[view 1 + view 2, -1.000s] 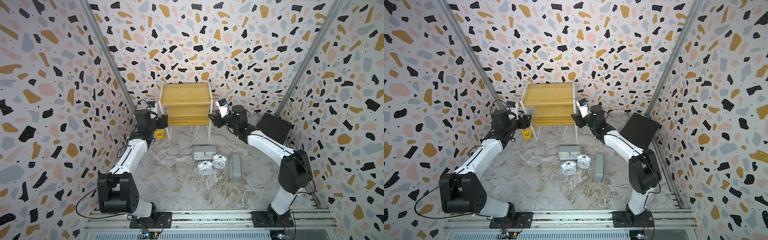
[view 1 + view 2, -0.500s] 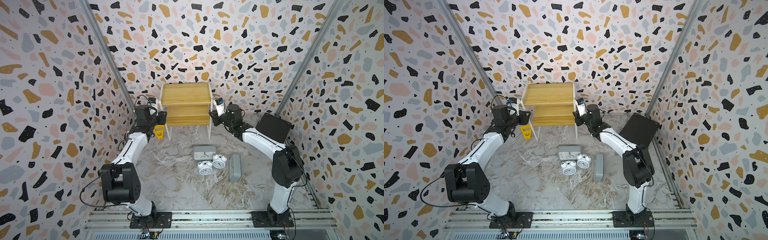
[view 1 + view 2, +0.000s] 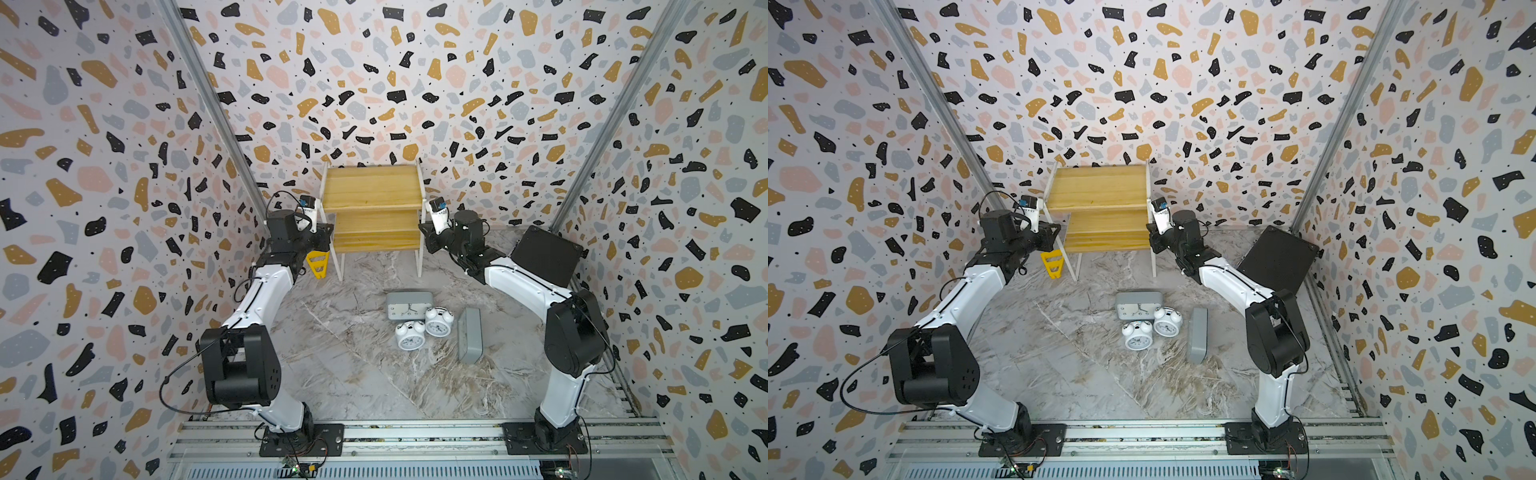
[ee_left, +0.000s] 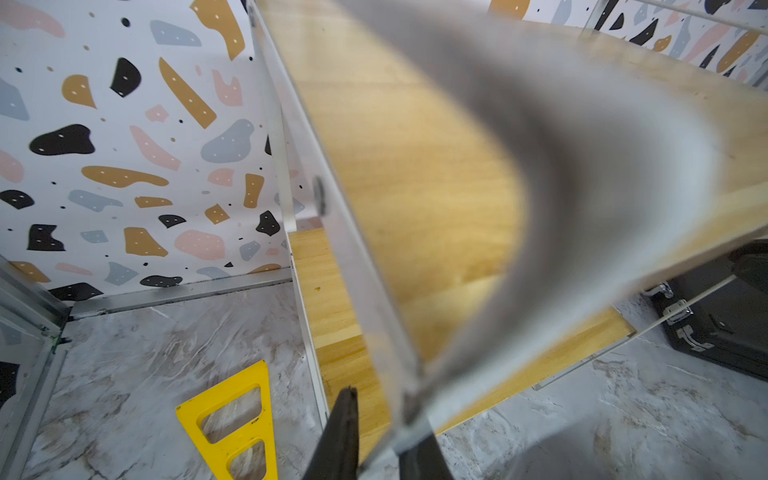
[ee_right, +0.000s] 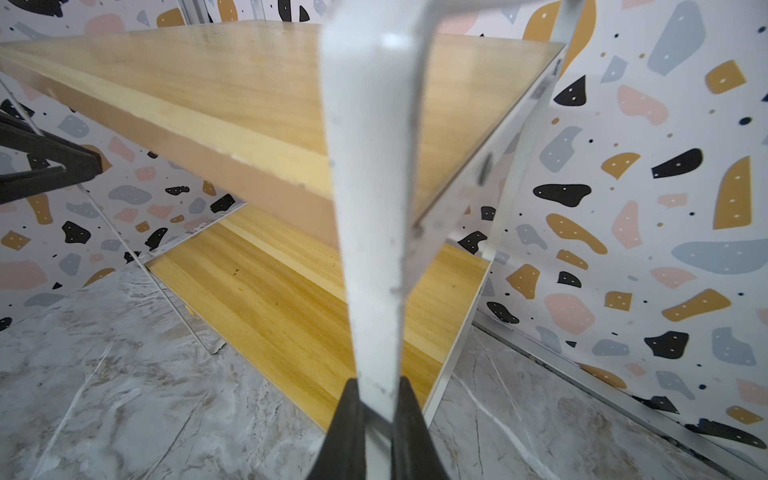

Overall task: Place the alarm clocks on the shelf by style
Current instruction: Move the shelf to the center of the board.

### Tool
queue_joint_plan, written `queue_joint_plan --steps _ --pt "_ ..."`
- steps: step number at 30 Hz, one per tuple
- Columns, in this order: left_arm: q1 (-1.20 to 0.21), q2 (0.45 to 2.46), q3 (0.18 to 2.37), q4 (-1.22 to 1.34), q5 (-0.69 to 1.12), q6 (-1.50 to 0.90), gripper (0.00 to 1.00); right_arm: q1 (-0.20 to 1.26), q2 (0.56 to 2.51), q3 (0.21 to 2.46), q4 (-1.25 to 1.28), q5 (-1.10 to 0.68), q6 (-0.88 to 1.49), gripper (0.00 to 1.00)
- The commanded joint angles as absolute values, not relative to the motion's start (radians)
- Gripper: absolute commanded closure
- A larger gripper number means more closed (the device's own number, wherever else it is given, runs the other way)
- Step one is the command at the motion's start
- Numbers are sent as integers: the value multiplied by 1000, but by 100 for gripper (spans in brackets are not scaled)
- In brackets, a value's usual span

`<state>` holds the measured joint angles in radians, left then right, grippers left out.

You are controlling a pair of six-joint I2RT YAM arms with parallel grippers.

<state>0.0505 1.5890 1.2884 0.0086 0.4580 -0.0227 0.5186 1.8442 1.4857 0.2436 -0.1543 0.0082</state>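
– Blur took a good part of the left wrist view, didn't it?

– It did. A white upright of the shelf (image 4: pixel 415 166) ran smeared across it, close to the lens. The left gripper (image 4: pixel 378 399) had that upright between its black fingers (image 4: pixel 345 428). A sliver of wood showed between one finger and the bar, so I could not tell whether it was clamped or only nearly so.

– And the right gripper (image 5: pixel 376 386)?

– Plainer. Its two fingers (image 5: pixel 345 424) were pressed against either face of the white upright on the shelf's right side, gripping it.

– Where did the shelf stand?

– At the far middle of the marble table (image 3: pixel 353 374), by the far wall, with one gripper at each side. In both top views the wrists hid the fingertips themselves.

– The alarm clocks (image 3: pixel 428 324)?

– All four lay bunched on the table, nearer than the shelf and well apart from both grippers. One grey clock (image 3: pixel 409 305) lay dial up. Two round white ones (image 3: pixel 410 336) sat side by side just in front of it. The second grey clock (image 3: pixel 470 340), to their right, was turned so that its dial was hidden.

– Anything cut off?

– The right arm crossed a corner of the black box (image 3: pixel 544 255) at the far right. A yellow piece (image 3: pixel 318 264) just left of the shelf's near left leg was partly under the left wrist.
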Motion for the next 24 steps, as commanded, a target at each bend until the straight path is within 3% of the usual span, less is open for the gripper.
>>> queue_joint_plan --steps 1,24 --pt "37 1537 1270 34 616 -177 91 503 1734 1452 261 -107 -21 100" --pt "-197 1498 1232 -19 593 -264 91 310 1438 1171 138 -130 -54 100"
